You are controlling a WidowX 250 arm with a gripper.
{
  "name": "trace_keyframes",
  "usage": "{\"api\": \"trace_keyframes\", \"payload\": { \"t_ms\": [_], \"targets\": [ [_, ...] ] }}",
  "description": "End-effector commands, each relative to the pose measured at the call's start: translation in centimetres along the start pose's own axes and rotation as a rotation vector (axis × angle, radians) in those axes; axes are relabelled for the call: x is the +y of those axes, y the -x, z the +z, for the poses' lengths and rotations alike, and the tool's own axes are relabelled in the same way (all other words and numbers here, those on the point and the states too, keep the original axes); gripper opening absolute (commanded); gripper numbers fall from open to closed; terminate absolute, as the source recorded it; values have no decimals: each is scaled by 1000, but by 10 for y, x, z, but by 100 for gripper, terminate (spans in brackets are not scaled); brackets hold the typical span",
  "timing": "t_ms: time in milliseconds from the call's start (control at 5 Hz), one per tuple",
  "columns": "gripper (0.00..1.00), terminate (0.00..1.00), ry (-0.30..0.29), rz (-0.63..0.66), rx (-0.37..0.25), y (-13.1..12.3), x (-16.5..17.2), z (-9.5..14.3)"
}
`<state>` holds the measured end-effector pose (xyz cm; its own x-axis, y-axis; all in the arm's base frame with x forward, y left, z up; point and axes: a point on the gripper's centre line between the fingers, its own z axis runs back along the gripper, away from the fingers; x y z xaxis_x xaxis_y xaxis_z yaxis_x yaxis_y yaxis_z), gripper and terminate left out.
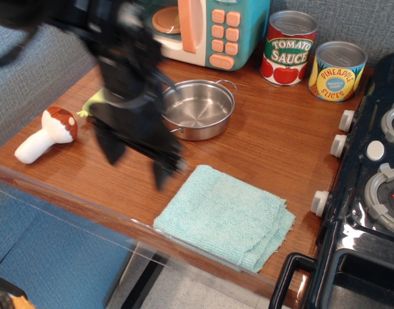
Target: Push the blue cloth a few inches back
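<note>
Blue cloth point(225, 217) lies folded and flat at the 6 o'clock part of the wooden counter point(274, 145), its near corner at the front edge, its right corner pointing toward the black toy stove point(371, 193) at 3 o'clock. Cloth is pale aqua, nubby, layered edges showing along its right side. The gripper point(138, 162) hangs over the counter just left of the cloth, at about 9 o'clock from it, heavily motion-blurred; two dark fingers point(163, 168) point downward with a gap of bare wood visible between them, so the jaws stand apart and nothing is held in them. The nearer finger tip sits close to the cloth's upper left edge; contact cannot be told through the blur. The arm's dark body rises toward 11 o'clock and covers the left rim and handle of the steel pan point(200, 108), which sits empty near the counter's centre, well apart from the cloth. A toy mushroom point(47, 132) with brown cap and white stem lies on its side at 9 o'clock. A green-handled piece point(91, 103) pokes out from behind the arm beside the mushroom; the rest is hidden. At 12 o'clock stands a teal toy microwave point(210, 29), door shut. At 1 o'clock, a tomato sauce can point(288, 47) and a pineapple slices can point(337, 71) stand upright side by side.
</note>
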<state>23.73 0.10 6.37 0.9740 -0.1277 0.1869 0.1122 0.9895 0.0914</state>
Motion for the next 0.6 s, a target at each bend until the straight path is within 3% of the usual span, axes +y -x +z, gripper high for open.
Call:
{"api": "trace_keyframes", "payload": {
  "t_ms": [0, 200, 400],
  "targets": [
    [100, 0, 31, -42, 17, -1, -95, -4],
    [100, 0, -20, -52, 49, -1, -111, -25],
    [100, 0, -71, -14, 74, -3, -93, -46]
  ]
}}
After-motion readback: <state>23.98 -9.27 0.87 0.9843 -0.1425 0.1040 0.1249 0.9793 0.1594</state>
